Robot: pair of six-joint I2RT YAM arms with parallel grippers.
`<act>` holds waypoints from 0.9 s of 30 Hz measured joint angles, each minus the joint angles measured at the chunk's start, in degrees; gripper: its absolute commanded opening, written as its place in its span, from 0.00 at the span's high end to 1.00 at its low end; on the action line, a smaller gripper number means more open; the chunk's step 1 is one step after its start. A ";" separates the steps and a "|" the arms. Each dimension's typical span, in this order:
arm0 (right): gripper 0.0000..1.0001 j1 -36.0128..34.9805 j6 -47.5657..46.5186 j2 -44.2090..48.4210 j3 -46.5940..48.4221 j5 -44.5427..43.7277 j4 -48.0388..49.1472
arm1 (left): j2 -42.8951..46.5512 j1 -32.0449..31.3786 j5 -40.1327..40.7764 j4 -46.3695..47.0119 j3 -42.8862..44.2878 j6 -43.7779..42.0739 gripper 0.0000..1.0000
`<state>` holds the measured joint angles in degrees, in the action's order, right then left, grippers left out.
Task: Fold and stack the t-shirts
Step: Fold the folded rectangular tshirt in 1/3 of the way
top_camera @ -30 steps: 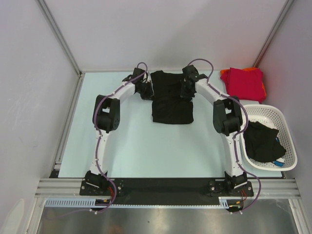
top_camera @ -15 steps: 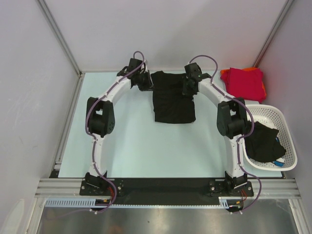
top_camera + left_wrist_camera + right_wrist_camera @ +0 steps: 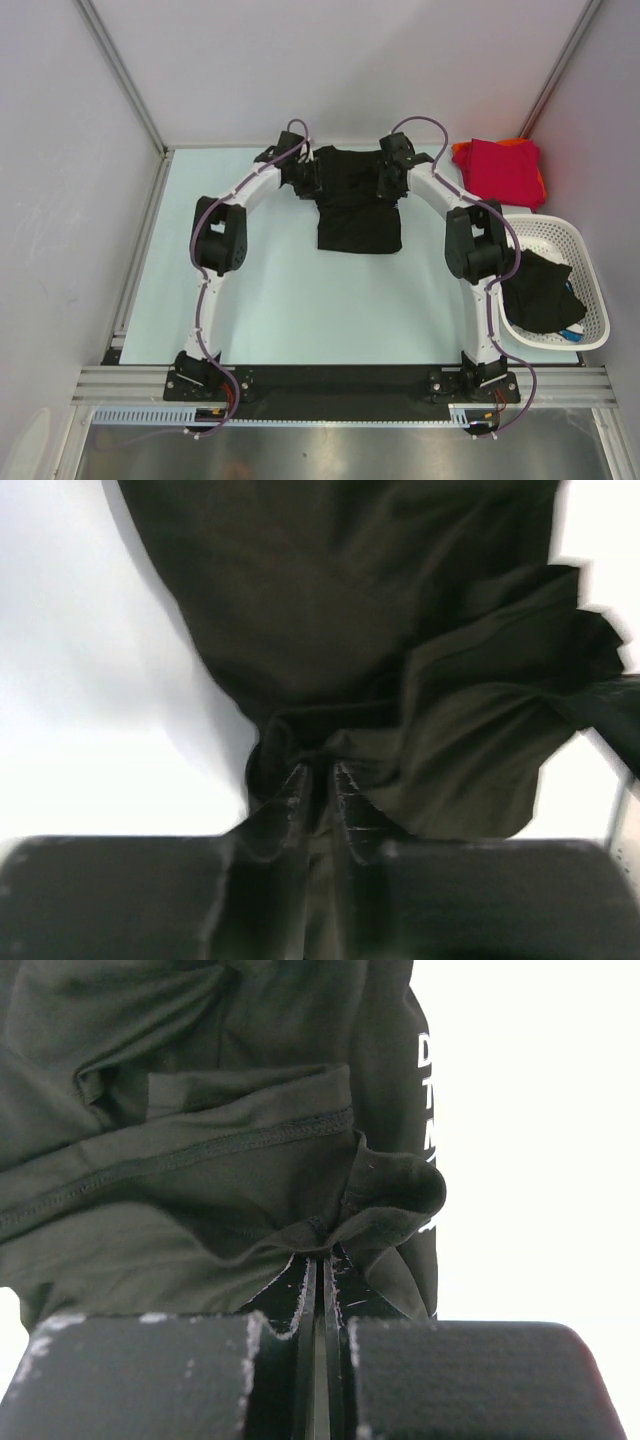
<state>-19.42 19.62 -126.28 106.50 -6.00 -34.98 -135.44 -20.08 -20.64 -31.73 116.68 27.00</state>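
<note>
Reading white lettering (image 3: 427,1090) on black t-shirt (image 3: 358,215): partly cut off, illegible. Shirt lies far-centre on table (image 3: 260,290), long axis near-to-far. Right gripper (image 3: 320,1260) clamped on cloth fold. Left gripper (image 3: 319,777): jaws narrowly apart, cloth bunched at tips; grip undeterminable. Red t-shirt (image 3: 500,170) folded, far right.

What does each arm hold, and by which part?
Right gripper: black t-shirt, pinched at a hemmed fold. Left gripper: jaws slightly apart on its bunched edge; unclear.
</note>
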 measured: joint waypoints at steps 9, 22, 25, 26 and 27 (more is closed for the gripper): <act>0.88 -0.79 1.88 -6.40 3.93 -5.55 -3.15 | -2.32 0.09 -1.51 -2.51 0.42 -0.04 0.00; 0.44 -0.87 3.61 1.05 -1.07 -12.24 -9.81 | 19.10 1.25 -0.66 -4.92 -15.52 -3.58 0.00; 0.45 1.84 4.17 10.27 -8.00 -8.76 -9.57 | 24.72 1.53 -3.08 -3.32 -20.52 -3.54 0.00; 0.46 3.21 4.37 13.18 -10.32 -7.30 -8.92 | 25.33 1.53 -4.37 -2.43 -21.99 -3.50 0.00; 0.46 4.72 4.42 15.65 -12.63 -5.95 -8.26 | 25.46 1.53 -5.66 -1.44 -23.54 -3.37 0.00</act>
<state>-14.70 24.03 -110.63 93.86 -11.94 -43.24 -109.97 -18.55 -26.30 -33.17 93.14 23.64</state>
